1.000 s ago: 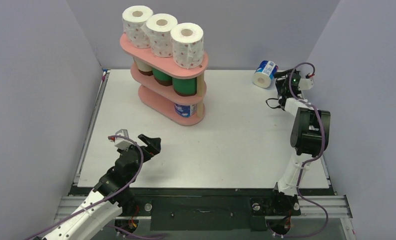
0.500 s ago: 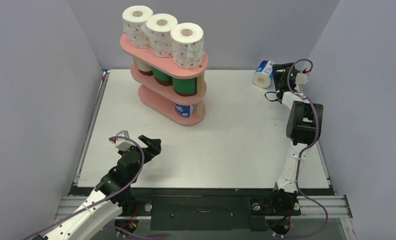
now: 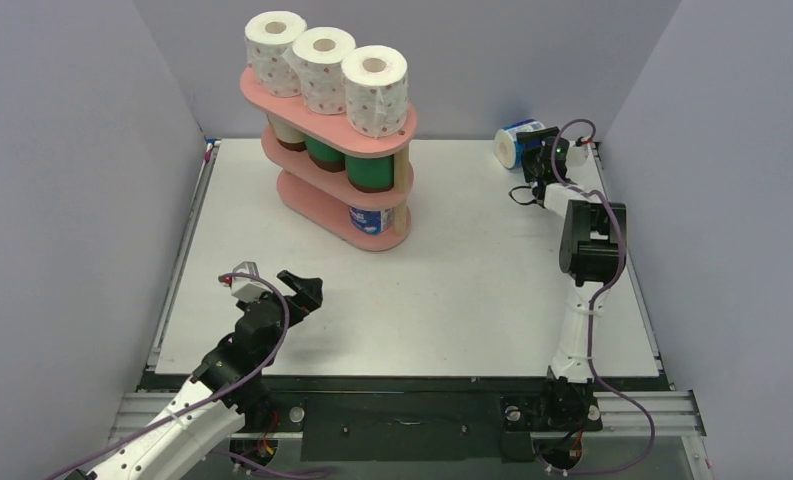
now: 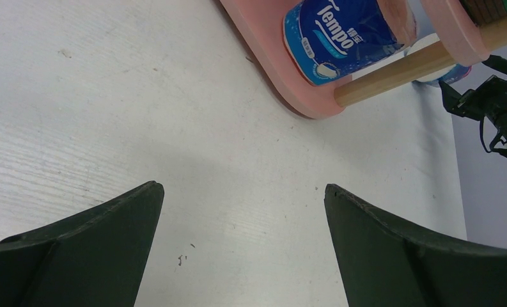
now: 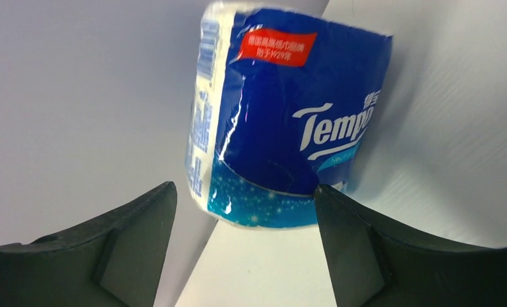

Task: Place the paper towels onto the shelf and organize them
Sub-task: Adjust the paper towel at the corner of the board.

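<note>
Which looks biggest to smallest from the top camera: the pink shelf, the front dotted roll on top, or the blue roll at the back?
1. Pink shelf.
2. Front dotted roll.
3. Blue roll. The dotted one sits higher, nearer the camera, so these two may really match.

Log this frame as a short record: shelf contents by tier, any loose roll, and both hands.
shelf top tier: three red-dotted white rolls, upright
middle tier: cream roll, two green-wrapped rolls
bottom tier: one blue Tempo roll visible, at the post end
loose: second Tempo roll, on its side, far right of table
right hand: open, fingertips against the loose roll
left hand: open, empty, over bare table
</note>
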